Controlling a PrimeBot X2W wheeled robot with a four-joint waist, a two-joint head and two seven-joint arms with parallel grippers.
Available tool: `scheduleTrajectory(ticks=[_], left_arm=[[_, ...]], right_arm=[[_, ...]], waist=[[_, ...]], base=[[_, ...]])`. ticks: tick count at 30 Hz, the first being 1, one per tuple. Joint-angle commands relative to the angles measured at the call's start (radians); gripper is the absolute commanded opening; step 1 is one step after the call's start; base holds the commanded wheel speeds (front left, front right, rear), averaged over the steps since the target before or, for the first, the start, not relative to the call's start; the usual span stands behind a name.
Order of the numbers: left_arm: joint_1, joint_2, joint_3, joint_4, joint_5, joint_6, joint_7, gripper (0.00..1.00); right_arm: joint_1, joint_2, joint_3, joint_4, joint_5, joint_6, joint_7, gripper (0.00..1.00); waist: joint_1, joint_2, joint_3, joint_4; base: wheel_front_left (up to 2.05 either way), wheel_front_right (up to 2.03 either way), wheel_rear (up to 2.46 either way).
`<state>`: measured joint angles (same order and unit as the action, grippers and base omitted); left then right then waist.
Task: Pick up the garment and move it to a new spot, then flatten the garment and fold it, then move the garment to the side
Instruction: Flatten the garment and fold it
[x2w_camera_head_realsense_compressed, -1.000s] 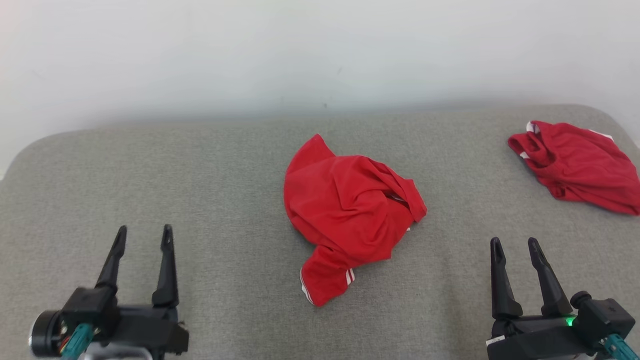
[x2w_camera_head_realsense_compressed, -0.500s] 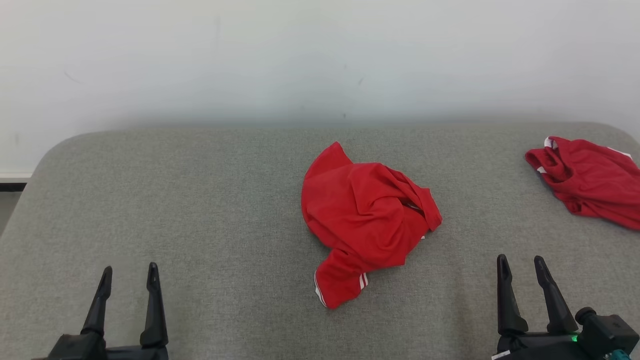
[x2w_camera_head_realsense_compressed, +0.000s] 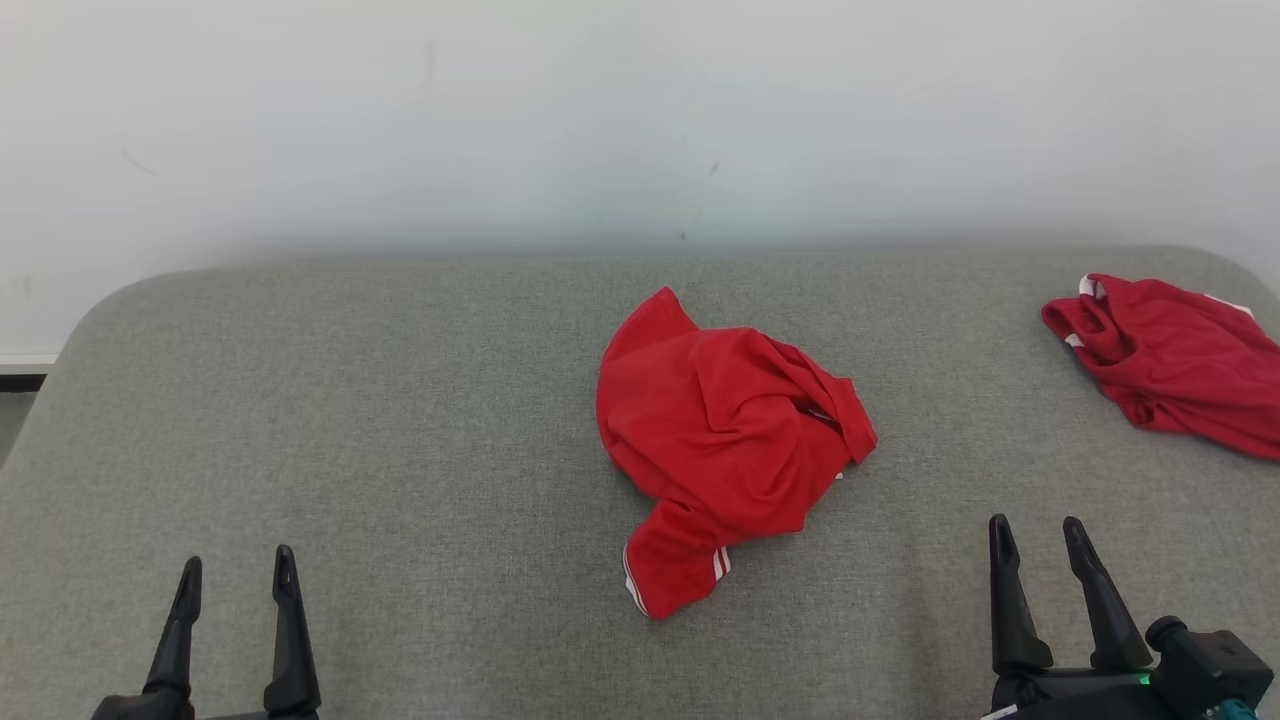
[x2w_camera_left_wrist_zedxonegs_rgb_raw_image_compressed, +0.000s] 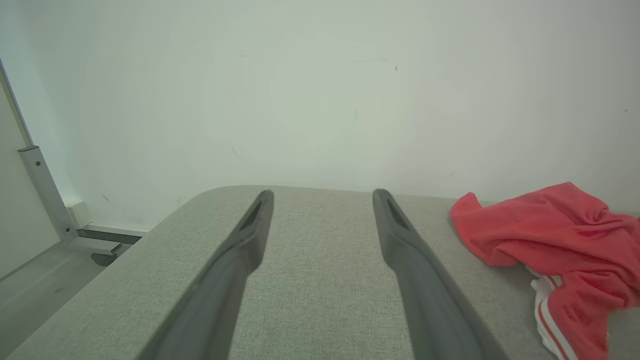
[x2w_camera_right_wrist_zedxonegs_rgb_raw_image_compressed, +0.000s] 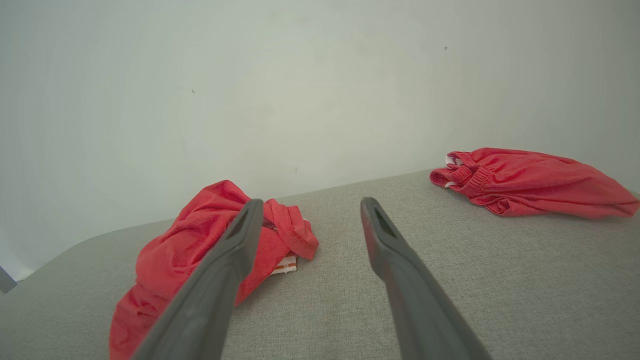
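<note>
A crumpled red garment (x2w_camera_head_realsense_compressed: 725, 440) with white stripes at one hem lies near the middle of the grey padded table (x2w_camera_head_realsense_compressed: 400, 400). It appears at the right edge of the left wrist view (x2w_camera_left_wrist_zedxonegs_rgb_raw_image_compressed: 550, 235) and at the left of the right wrist view (x2w_camera_right_wrist_zedxonegs_rgb_raw_image_compressed: 200, 245). My left gripper (x2w_camera_head_realsense_compressed: 236, 562) stands open at the lower left, well apart from the garment, nothing between its fingers (x2w_camera_left_wrist_zedxonegs_rgb_raw_image_compressed: 320, 195). Low at the right, my right gripper (x2w_camera_head_realsense_compressed: 1035, 532) is open and empty too (x2w_camera_right_wrist_zedxonegs_rgb_raw_image_compressed: 310, 205), short of the garment.
A second red garment (x2w_camera_head_realsense_compressed: 1170, 355) with an elastic waistband lies bunched at the table's far right edge (x2w_camera_right_wrist_zedxonegs_rgb_raw_image_compressed: 525, 182). A plain white wall (x2w_camera_head_realsense_compressed: 640, 120) runs behind the table. Past the table's left end are the floor and a metal frame (x2w_camera_left_wrist_zedxonegs_rgb_raw_image_compressed: 45, 200).
The camera has tilted, so the whole scene sits lower in the picture. Both grippers show lower in the frame, the left one more so. The garments have not moved on the table.
</note>
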<state>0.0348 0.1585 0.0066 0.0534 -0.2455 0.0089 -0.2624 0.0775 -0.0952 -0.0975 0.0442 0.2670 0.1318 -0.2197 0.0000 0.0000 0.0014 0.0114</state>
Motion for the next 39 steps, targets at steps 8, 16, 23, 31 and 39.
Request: scheduleTrajectory(ticks=[8, 16, 23, 31, 39], left_arm=[[0.002, -0.015, 0.016, 0.007, 0.022, -0.017, -0.003, 1.0], [-0.004, -0.023, 0.027, 0.012, 0.038, -0.03, -0.003, 1.0], [-0.015, -0.031, 0.036, 0.012, 0.052, -0.038, -0.003, 1.0], [-0.066, -0.049, -0.021, 0.028, 0.073, -0.069, -0.003, 1.0], [-0.19, -0.083, -0.177, 0.124, 0.095, -0.114, -0.003, 1.0]], right_arm=[[0.001, -0.001, 0.003, 0.003, 0.007, -0.003, -0.001, 1.0], [0.0, -0.002, 0.003, 0.006, 0.01, -0.003, -0.006, 1.0], [-0.006, -0.006, 0.004, 0.006, 0.009, -0.003, -0.008, 1.0], [-0.014, -0.002, 0.005, -0.001, 0.006, -0.003, -0.005, 1.0], [-0.041, -0.006, 0.019, -0.006, 0.011, -0.003, 0.001, 1.0]], waist=[[0.0, 0.0, 0.001, -0.005], [0.0, 0.0, 0.008, -0.008], [0.0, 0.0, 0.017, -0.009], [0.0, 0.0, 0.035, -0.016], [0.0, 0.0, 0.073, -0.057]], base=[[0.0, 0.0, 0.0], [0.0, 0.0, 0.0], [0.0, 0.0, 0.0], [0.0, 0.0, 0.0], [0.0, 0.0, 0.0]])
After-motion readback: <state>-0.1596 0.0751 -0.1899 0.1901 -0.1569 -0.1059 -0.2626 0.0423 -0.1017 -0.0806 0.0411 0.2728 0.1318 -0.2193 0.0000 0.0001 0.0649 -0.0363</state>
